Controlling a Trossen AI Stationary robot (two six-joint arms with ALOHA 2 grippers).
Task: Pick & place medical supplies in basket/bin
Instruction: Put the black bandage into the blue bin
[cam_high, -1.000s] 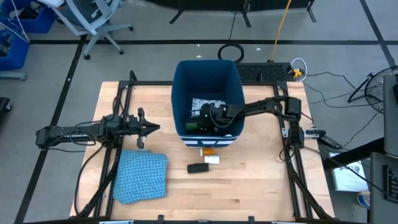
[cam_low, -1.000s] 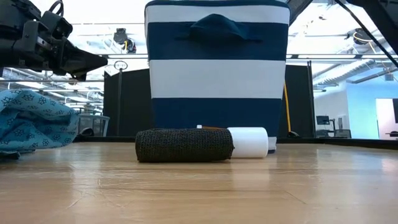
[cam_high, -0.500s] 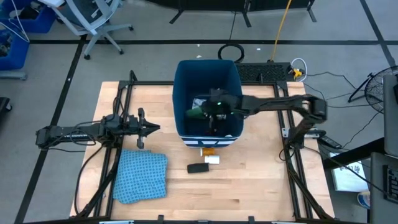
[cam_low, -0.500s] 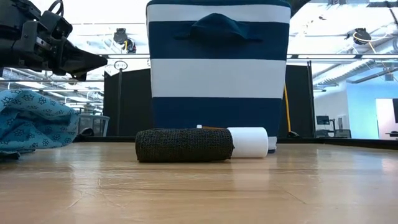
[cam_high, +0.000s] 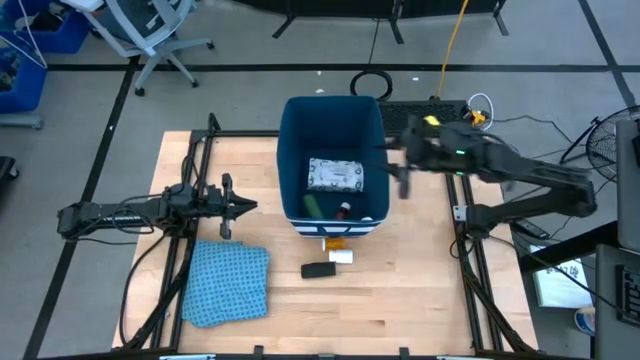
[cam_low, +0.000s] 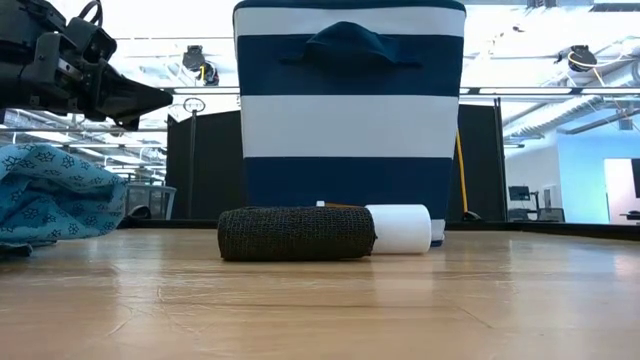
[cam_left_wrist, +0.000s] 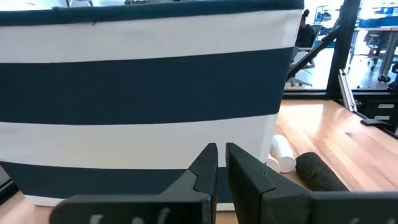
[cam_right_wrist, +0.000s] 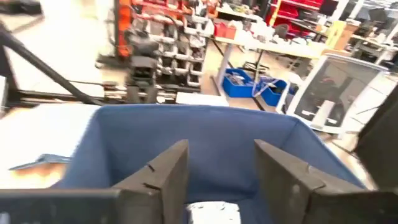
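Inside bin (cam_high: 296, 130): three supplies (packet (cam_high: 334, 174) largest) | outside: three

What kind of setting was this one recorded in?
Probably a robotics lab or workshop: a wooden table between two arm frames, an office chair and cables on the floor, and stocked shelving behind.

Right claw (cam_high: 400, 172) hangs open beside the bin (cam_high: 291, 150), which holds a white packet (cam_high: 334, 174).
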